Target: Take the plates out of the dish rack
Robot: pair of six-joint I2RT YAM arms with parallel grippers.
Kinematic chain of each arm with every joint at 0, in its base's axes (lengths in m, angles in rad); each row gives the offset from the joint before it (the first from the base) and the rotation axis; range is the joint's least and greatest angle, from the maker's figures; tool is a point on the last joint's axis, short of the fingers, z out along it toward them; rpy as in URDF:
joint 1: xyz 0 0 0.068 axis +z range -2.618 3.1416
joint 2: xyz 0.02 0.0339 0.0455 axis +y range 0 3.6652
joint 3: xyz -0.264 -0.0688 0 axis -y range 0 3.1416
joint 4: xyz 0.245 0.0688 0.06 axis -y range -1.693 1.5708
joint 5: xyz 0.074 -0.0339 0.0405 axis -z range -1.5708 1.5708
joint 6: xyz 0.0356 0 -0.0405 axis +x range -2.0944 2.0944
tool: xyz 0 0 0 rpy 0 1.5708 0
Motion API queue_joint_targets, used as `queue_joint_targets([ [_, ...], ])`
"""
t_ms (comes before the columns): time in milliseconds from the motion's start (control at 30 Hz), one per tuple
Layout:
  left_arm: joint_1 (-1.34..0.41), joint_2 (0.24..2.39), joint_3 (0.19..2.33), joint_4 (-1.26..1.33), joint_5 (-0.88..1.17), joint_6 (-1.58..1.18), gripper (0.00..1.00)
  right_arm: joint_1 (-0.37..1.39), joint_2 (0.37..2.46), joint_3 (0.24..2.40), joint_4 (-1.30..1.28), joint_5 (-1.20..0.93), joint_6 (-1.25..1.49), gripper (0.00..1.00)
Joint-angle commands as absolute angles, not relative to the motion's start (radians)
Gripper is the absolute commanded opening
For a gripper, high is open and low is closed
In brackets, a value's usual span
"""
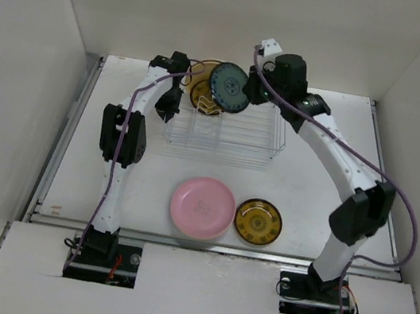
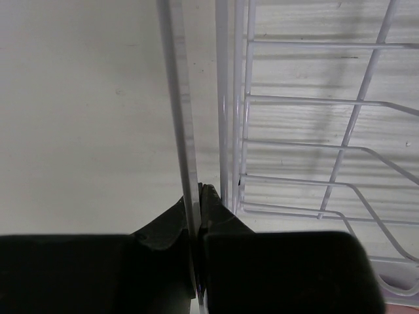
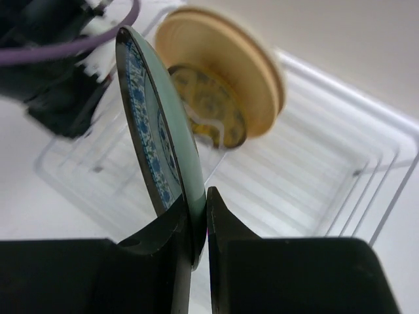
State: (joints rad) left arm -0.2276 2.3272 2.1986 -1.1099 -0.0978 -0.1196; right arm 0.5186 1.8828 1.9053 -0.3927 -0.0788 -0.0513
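The white wire dish rack (image 1: pixel 226 134) stands at the back of the surface, a wire of its left end pinched in the jaws of the left gripper (image 2: pixel 198 191). At its far left corner a cream plate (image 3: pixel 229 59) stands on edge, with a small amber plate (image 3: pixel 209 108) just in front of it. A teal plate (image 1: pixel 229 88) with a blue-patterned face hangs on edge above that corner, its rim clamped by the right gripper (image 3: pixel 198 203). Nearer, apart from the rack, a pink plate (image 1: pixel 201 207) lies flat, with a patterned brown plate (image 1: pixel 258 221) just beside it on the right.
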Motion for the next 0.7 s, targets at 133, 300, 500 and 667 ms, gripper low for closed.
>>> queue_joint_targets([
  [133, -0.216, 2.290, 2.163, -1.173, -0.150, -0.032, 0.00, 0.423, 1.334, 1.412, -0.736, -0.297, 0.377, 0.00],
  [300, -0.239, 2.290, 2.151, -1.164, -0.175, 0.077, 0.00, 0.384, 0.996, 1.036, -0.864, -0.357, 0.604, 0.00],
  [500, -0.252, 2.243, 2.079, -1.144, -0.184, 0.121, 0.00, 0.383, 0.795, 0.680, -0.818, -0.446, 0.791, 0.00],
  [667, -0.261, 2.204, 2.022, -1.135, -0.173, 0.121, 0.00, 0.383, 0.824, 0.565, -0.718, -0.419, 0.818, 0.11],
])
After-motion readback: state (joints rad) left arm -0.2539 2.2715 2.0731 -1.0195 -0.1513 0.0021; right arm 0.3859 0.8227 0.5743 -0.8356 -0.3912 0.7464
